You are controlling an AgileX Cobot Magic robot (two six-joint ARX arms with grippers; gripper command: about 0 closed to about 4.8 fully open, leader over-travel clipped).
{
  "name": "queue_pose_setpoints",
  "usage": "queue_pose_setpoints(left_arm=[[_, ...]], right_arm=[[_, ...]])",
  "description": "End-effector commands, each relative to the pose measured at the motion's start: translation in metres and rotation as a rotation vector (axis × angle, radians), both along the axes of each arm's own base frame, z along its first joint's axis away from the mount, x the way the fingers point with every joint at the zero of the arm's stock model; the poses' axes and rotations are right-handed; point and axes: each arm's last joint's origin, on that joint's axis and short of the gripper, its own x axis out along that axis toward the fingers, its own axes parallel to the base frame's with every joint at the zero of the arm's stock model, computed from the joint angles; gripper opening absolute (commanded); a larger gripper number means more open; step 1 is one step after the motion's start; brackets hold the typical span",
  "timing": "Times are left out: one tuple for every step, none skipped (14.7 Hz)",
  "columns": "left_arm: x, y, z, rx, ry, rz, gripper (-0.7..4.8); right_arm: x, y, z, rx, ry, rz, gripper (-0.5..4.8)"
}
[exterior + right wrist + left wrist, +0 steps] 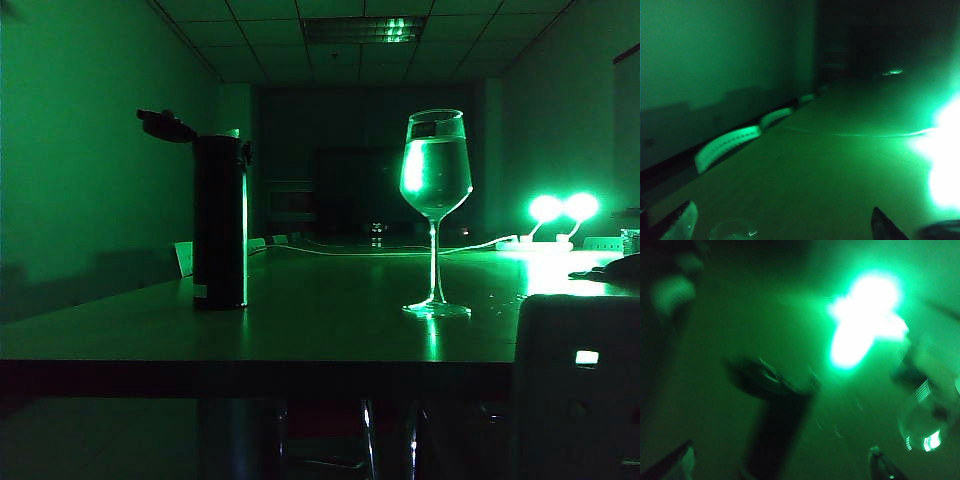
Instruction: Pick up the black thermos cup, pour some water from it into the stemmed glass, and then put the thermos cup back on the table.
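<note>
On the table (300,330), the slim black thermos cup (220,222) stands upright; left gripper (785,462) and right gripper (782,225) gape.

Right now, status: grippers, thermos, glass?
Left gripper open above the black thermos cup, empty. Right gripper open over the table, empty. Stemmed glass upright, apart from the cup. Nothing between.
</note>
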Motion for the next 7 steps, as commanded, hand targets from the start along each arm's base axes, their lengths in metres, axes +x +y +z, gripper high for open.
queue_pose_setpoints(left_arm=[[0.032, -0.035, -0.022, 0.108, -0.008, 0.014, 4.79], [0.043, -0.042, -0.032, 0.112, 0.003, 0.019, 4.79], [0.054, -0.046, -0.043, 0.119, 0.013, 0.005, 4.79], [0.065, -0.050, -0.054, 0.122, 0.024, -0.002, 4.79], [0.076, -0.053, -0.066, 0.127, 0.026, 0.024, 4.79], [0.086, -0.055, -0.076, 0.126, 0.018, 0.046, 4.79], [0.094, -0.058, -0.088, 0.134, 0.019, 0.042, 4.79]], right_arm=[[0.035, 0.013, -0.015, -0.004, 0.072, 0.052, 4.79], [0.052, 0.024, -0.026, -0.026, 0.108, 0.097, 4.79], [0.068, 0.036, -0.035, -0.036, 0.124, 0.138, 4.79], [0.080, 0.044, -0.043, -0.046, 0.130, 0.147, 4.79], [0.090, 0.048, -0.049, -0.043, 0.125, 0.159, 4.79], [0.097, 0.055, -0.053, -0.042, 0.108, 0.180, 4.79], [0.103, 0.058, -0.057, -0.041, 0.094, 0.185, 4.79]])
